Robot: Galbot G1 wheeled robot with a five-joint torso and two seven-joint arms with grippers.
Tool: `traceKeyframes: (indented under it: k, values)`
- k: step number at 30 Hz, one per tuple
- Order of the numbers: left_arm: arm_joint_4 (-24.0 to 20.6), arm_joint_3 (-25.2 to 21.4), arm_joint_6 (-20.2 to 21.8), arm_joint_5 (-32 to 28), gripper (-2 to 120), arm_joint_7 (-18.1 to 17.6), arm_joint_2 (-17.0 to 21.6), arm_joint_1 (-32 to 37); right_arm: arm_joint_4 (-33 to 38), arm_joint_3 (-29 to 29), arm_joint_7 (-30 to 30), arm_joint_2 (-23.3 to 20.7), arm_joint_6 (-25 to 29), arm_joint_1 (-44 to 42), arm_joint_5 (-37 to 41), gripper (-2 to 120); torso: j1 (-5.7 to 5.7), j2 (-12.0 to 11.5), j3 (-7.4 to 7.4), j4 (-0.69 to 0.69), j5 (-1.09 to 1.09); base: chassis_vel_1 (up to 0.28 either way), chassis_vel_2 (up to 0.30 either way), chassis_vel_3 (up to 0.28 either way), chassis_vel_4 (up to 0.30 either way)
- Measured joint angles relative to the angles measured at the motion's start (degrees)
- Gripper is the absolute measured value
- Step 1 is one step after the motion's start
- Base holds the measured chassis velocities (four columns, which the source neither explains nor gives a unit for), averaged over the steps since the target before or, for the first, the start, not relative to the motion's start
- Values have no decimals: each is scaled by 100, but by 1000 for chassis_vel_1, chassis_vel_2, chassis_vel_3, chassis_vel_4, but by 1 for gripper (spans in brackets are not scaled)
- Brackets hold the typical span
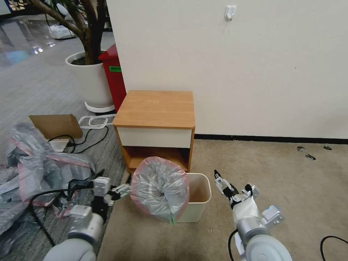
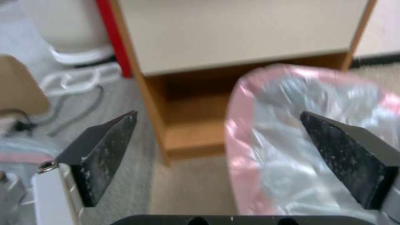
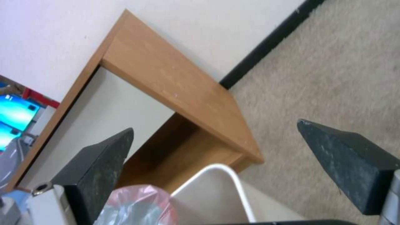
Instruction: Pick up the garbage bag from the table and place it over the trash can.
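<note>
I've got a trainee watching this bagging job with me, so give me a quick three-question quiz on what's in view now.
1. True or false: the garbage bag lies flat on the table.
2. Which side of the trash can does the bag cover? A. robot's left B. robot's right
3. Fill in: the left gripper and right gripper are both ____.

Key: 1. False; it stands bunched on the can, mouth toward the robot. 2. A. 3. Open, holding nothing.

head high, wrists well above table [image 1: 156, 108]
</note>
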Motion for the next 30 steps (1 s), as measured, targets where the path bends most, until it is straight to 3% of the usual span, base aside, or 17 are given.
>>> traceKeyframes:
  k: [6, 10, 21, 30]
  values:
    - [531, 556, 134, 3, 76, -183, -52, -442, -3, 33, -55, 41, 107, -97, -268, 100, 0, 0, 0, 0, 1, 0, 0, 0, 0]
    - [660, 840, 197, 5, 69, -246, -139, -622, -4, 50, -61, 50, 136, -108, -331, 100, 0, 0, 0, 0, 1, 0, 0, 0, 0]
    - [932, 1430, 314, -7, 66, -633, -237, -1072, -143, 21, -74, 142, 195, -96, -455, 100, 0, 0, 0, 0, 1, 0, 0, 0, 0]
    - [748, 1493, 400, 135, 66, -786, -212, -1024, -232, -7, -96, 195, 208, -100, -516, 100, 0, 0, 0, 0, 0, 0, 0, 0, 0]
